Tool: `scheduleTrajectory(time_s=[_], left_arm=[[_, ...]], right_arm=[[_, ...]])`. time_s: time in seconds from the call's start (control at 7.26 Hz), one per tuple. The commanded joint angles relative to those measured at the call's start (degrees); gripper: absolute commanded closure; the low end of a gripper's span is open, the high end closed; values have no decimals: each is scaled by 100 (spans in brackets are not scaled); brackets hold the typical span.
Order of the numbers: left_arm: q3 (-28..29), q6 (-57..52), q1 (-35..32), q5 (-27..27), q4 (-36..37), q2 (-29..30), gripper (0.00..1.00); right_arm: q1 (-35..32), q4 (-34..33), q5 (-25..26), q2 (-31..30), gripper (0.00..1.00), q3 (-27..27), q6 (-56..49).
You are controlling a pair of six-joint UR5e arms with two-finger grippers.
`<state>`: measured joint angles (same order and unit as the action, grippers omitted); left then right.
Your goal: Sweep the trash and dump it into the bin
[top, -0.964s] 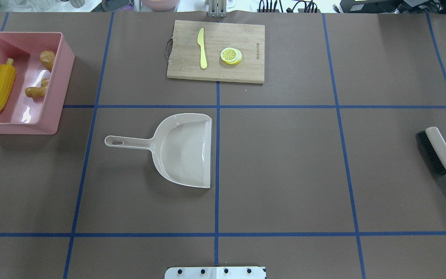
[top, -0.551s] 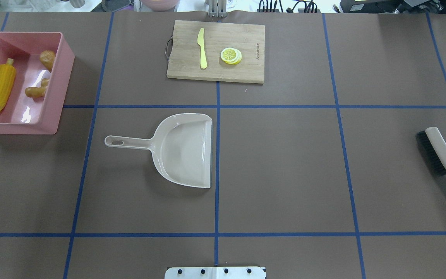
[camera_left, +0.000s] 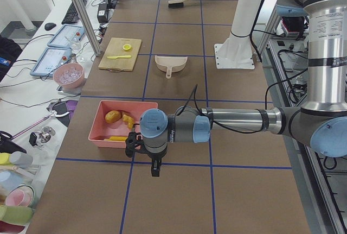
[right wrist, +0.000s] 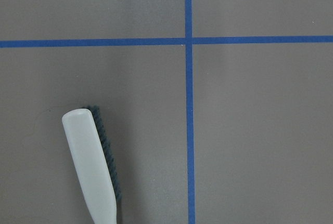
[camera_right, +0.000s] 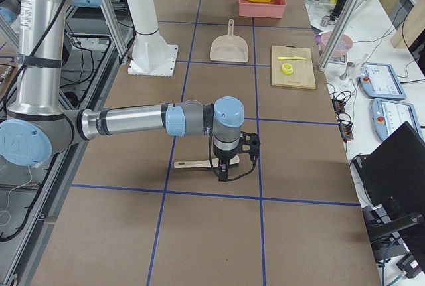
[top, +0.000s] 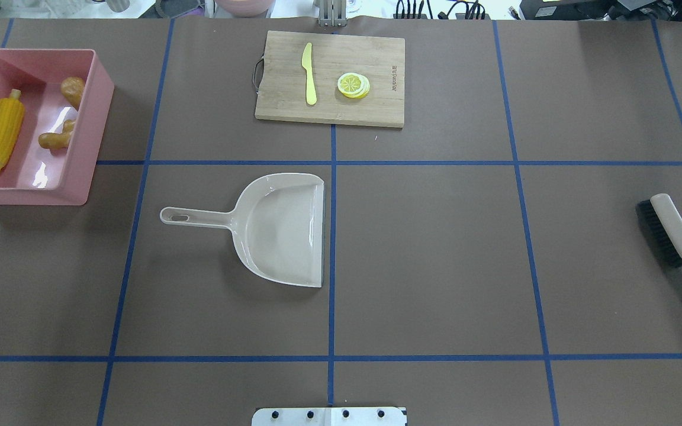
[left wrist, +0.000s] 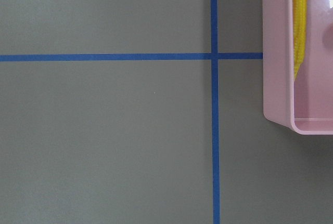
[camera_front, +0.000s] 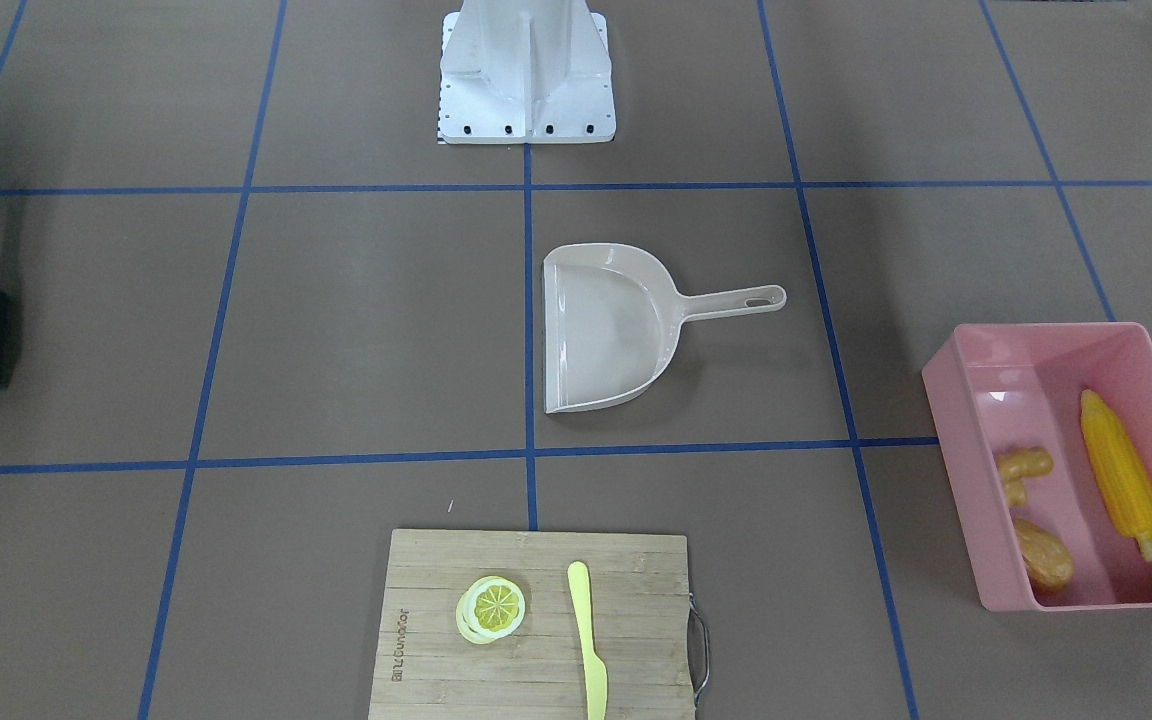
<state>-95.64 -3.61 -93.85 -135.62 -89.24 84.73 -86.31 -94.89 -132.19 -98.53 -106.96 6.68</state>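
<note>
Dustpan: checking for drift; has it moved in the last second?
No. The dustpan has its lip just left of the same blue tape line, as before.

Pink bin [top: 95,142] far left w/ corn cob [top: 3,137], potato [top: 73,90] & ginger root [top: 57,139] inside. Dustpan [top: 282,228] center, handle toward bin. Brush [top: 672,234] at right edge. Cutting board [top: 376,59] at the far side w/ knife [top: 309,74] & lemon slice [top: 353,84].

Only side views show left hand [camera_left: 155,170] & right hand [camera_right: 224,173], both empty, too small: open or closed unclear. Handle of brush [top: 675,228] cut at overhead's 4 o'clock edge. Front view's 6 o'clock edge clips board [camera_front: 636,600] & knife [camera_front: 588,640]. In left wrist view, bin [left wrist: 276,52] runs off at 3 o'clock; corn [left wrist: 299,26] just a sliver.
</note>
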Motion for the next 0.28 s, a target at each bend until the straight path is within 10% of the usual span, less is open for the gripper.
scheduleTrajectory(time_s=[0.0, 0.14], left_arm=[[2, 10, 7, 9, 21, 0, 1], [2, 10, 7, 1, 21, 0, 2]], right_arm=[[0, -4, 0, 0, 0, 0, 9], [0, -4, 0, 0, 0, 0, 0]])
